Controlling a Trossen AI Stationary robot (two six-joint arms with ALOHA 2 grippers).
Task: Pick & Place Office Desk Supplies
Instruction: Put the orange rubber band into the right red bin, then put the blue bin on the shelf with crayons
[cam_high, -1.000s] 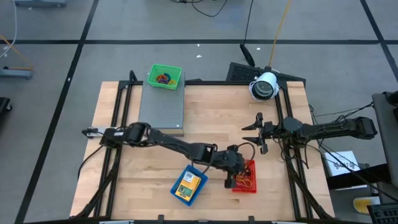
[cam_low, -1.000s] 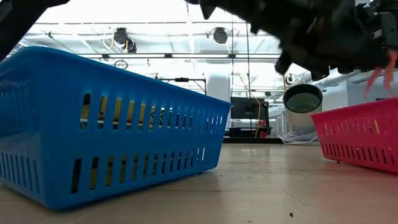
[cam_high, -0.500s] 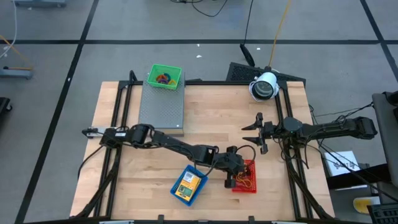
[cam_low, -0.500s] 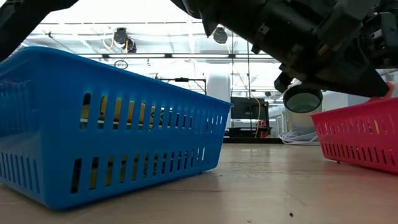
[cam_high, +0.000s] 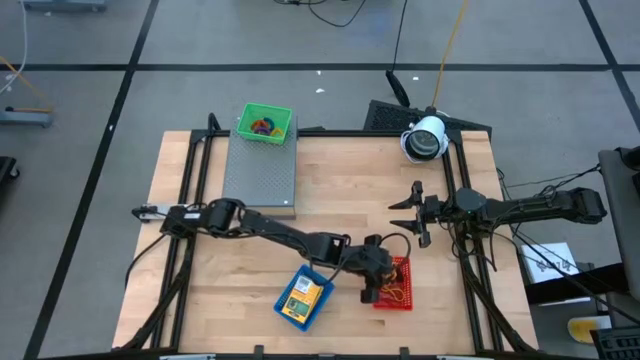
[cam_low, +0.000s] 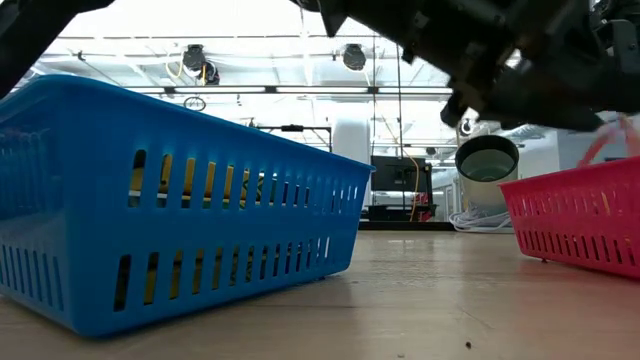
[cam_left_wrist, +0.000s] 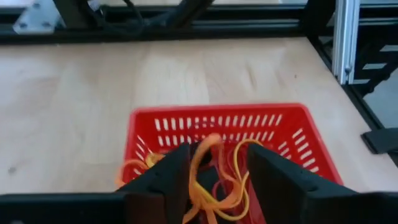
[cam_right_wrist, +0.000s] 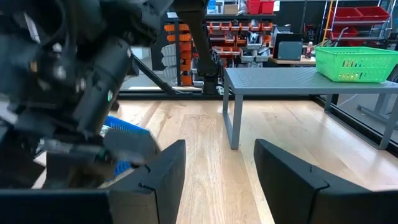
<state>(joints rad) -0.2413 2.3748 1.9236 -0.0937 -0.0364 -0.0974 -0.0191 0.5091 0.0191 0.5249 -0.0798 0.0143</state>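
left gripper (cam_left_wrist: 214, 180) now parted over red basket (cam_left_wrist: 217, 124), orange rubber bands (cam_left_wrist: 208, 180) seemingly loosed

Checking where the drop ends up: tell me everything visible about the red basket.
The red basket is a small rectangular bin of what looks like plastic, its walls cut with rows of vertical slots. It sits upright on the wooden table near the front edge, right of the blue basket and apart from it. Orange rubber bands lie tangled inside. The left gripper hangs open directly above it, one orange loop between its fingers.
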